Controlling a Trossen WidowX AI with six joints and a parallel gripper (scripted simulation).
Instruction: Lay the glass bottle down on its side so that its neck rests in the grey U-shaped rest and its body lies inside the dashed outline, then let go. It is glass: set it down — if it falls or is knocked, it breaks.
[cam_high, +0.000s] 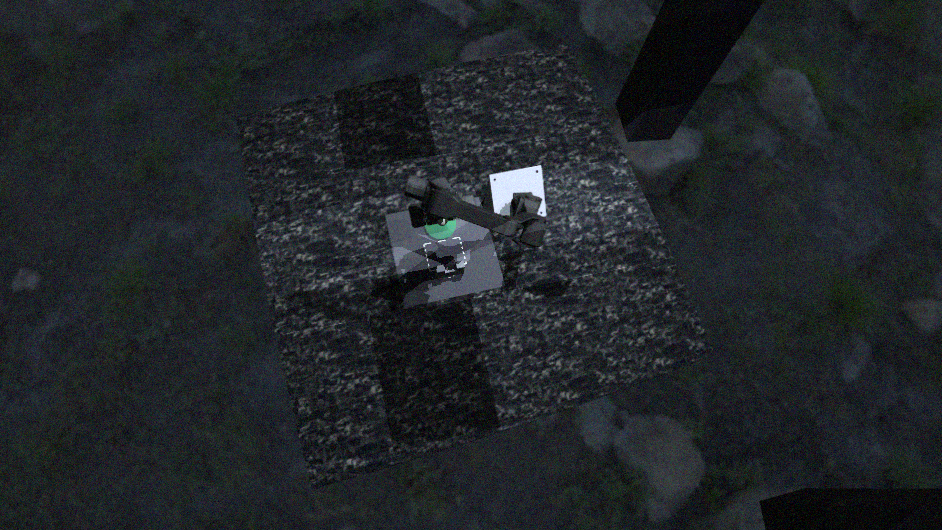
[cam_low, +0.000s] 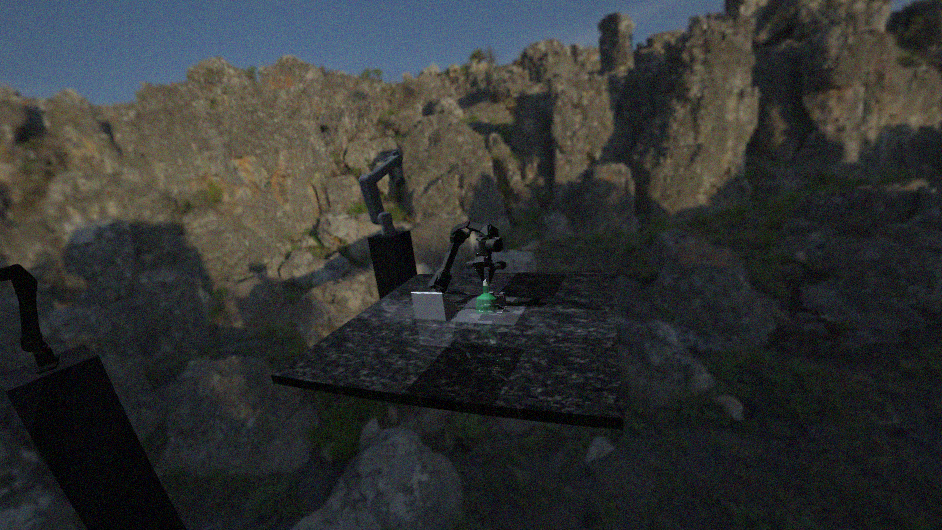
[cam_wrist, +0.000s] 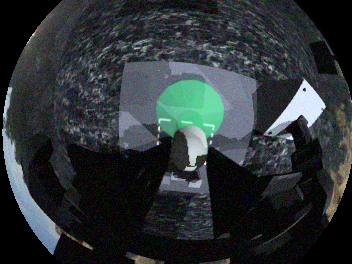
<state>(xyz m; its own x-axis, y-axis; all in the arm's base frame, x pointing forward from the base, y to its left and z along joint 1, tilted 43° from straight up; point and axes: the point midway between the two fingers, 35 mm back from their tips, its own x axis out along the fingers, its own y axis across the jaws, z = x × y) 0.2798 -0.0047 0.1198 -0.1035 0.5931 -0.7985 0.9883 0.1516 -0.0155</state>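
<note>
The glass bottle (cam_high: 440, 229) (cam_low: 486, 303) (cam_wrist: 190, 102) has a green body and a pale, narrow neck. It stands upright on or just above the grey sheet (cam_high: 487, 280) (cam_wrist: 137, 87); whether its base touches is unclear. My gripper (cam_low: 486, 273) (cam_wrist: 190, 150) points down from above and is shut on the bottle's neck. The white dashed outline (cam_high: 454, 238) (cam_wrist: 187, 122) lies beside the bottle, partly seen through or behind it in the wrist view. The grey U-shaped rest (cam_high: 450, 267) seems to be at the outline's far end from the bottle, in shadow and hard to make out.
A white plate (cam_high: 513, 186) (cam_wrist: 301, 106) under my arm's base is close beside the sheet. Dark shadows cross the speckled table (cam_high: 579, 323) (cam_low: 559, 375). Off the table, other arms stand on black pedestals (cam_low: 393, 263) (cam_low: 95, 441).
</note>
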